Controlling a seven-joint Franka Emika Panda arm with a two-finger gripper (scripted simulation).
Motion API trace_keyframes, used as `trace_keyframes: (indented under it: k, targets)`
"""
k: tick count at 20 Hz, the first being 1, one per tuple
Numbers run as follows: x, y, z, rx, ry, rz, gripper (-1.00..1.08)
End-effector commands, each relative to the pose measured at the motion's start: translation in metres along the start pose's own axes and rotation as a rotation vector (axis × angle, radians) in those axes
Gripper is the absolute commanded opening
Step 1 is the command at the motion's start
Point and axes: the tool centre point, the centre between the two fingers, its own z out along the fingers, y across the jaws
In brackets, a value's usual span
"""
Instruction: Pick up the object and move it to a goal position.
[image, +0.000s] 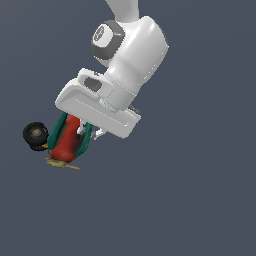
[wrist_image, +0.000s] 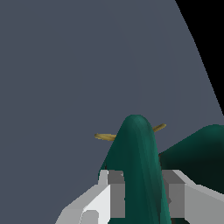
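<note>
Exterior view: the white Panda arm (image: 131, 52) fills the upper middle of the frame, its wrist tilted and its broad white hand pointing down toward the exterior view's left. Beneath that hand the jaws (image: 76, 131) are closed on the toy biplane (image: 65, 142), which hangs nose-down and tilted against a plain grey-blue backdrop. The teal-green wings flank the red body on both sides, and both pale fingers show, one on either side of the wing nearer the exterior view's right. The black wheels (image: 36, 135) jut out toward the exterior view's left, and the yellow propeller (image: 62, 163) sits at the plane's lowest end. Nothing in this view shows the plane touching any surface.

Wrist view: two pale grey fingers (wrist_image: 114, 194) press against either side of a teal-green wing (wrist_image: 139, 170), which rises upright between them. A second teal wing lies just beside it, partly cut off by the frame. Beyond the wing's tip, the thin yellow propeller (wrist_image: 106, 137) crosses behind it, over the same grey-blue ground (wrist_image: 87, 65).
</note>
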Motion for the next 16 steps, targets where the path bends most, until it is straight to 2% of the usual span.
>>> trace_keyframes:
  k: [1,9,16]
  targets:
    - [0.003,0.005,0.0,-0.021,-0.004,-0.007,-1.0]
    - [0.004,0.003,0.002,-0.021,-0.008,-0.013,-1.0]
    - [0.017,0.004,0.006,-0.022,-0.009,-0.014,-1.0]
